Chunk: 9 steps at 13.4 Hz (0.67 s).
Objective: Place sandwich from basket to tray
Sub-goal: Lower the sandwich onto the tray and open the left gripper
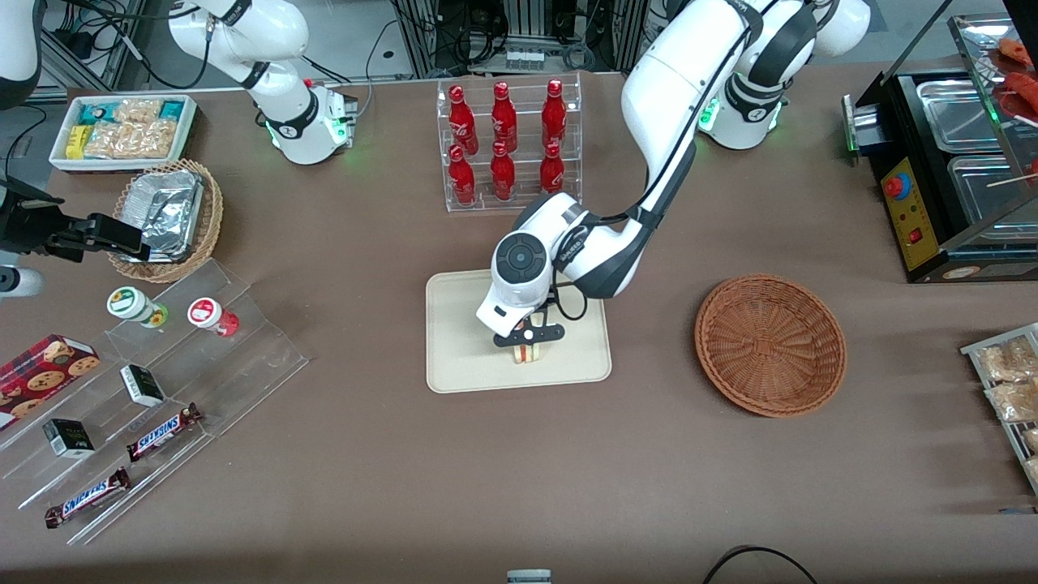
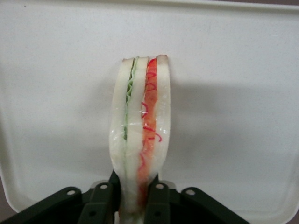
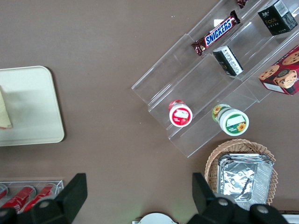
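Observation:
My left gripper (image 1: pixel 527 344) hangs over the cream-beige tray (image 1: pixel 458 357), shut on the sandwich (image 1: pixel 528 354). In the left wrist view the sandwich (image 2: pixel 140 116) stands on edge between my black fingers (image 2: pixel 159 201), its pale bread and its green and red layers facing the camera, with the tray (image 2: pixel 243 116) filling the background. The wedge sits at or just above the tray's surface, in the part nearer the front camera. I cannot tell whether it touches. The round reddish-brown basket (image 1: pixel 770 345) lies beside the tray toward the working arm's end and holds nothing. The right wrist view catches the tray (image 3: pixel 32 107) and a sliver of the sandwich (image 3: pixel 4 116).
A clear rack of red bottles (image 1: pixel 507 146) stands farther from the front camera than the tray. Toward the parked arm's end are a stepped acrylic shelf of snacks (image 1: pixel 162 381), a tan wicker basket with foil containers (image 1: pixel 170 219) and a white bin of packets (image 1: pixel 122 130). A black food warmer (image 1: pixel 949 162) stands at the working arm's end.

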Available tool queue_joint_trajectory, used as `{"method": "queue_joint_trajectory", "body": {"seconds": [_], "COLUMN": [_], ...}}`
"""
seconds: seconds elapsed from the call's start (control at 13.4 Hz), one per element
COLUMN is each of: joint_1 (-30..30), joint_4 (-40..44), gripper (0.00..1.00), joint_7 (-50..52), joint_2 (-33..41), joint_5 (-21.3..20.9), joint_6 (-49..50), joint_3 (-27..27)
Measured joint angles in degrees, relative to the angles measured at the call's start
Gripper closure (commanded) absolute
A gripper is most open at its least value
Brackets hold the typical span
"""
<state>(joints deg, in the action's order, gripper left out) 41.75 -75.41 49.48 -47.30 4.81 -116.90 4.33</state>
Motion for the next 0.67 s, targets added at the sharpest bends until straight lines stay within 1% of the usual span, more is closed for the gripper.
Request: {"method": "queue_joint_trajectory", "body": {"seconds": [0.22, 0.37, 0.67], "joint_1": [0.07, 0.05, -0.18], "joint_4": [0.36, 2.39, 9.66], "gripper": [0.0, 0.0, 0.0], "joint_7": [0.04, 0.04, 0.04], "joint_2": [-0.21, 0.33, 3.89], "joint_5": [0.0, 0.0, -0.05], "joint_6": [0.0, 1.66, 12.83], "joint_3": [0.01, -0.01, -0.61]}}
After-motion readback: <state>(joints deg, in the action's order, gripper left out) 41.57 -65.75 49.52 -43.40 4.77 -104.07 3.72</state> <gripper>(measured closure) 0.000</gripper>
